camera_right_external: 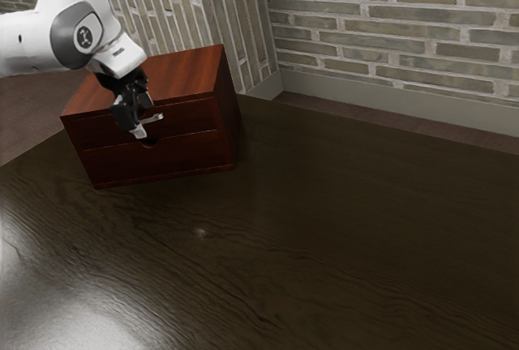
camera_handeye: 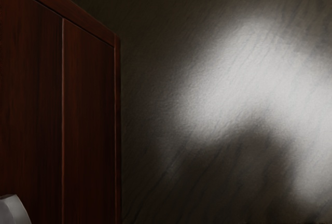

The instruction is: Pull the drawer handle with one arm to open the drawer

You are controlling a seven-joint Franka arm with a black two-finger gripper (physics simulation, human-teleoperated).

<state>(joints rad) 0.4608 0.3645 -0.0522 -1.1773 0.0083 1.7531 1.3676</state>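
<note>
A brick wall point(camera_right_external: 389, 18) rises behind the dark table point(camera_right_external: 324, 245), and nothing stands between us and the wooden cabinet point(camera_right_external: 186, 74). Its upper drawer point(camera_right_external: 190, 113) sits flush with the front. Our arm point(camera_right_external: 49, 30) reaches down from the exterior view's left, with the gripper point(camera_right_external: 138, 125) at the drawer handle point(camera_right_external: 153, 116). We cannot tell whether the claw pinches it.

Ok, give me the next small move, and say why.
Probably pull the handle straight out from the cabinet: the gripper is at the handle, and the top drawer looks flush with the cabinet's front, not yet open.
</note>
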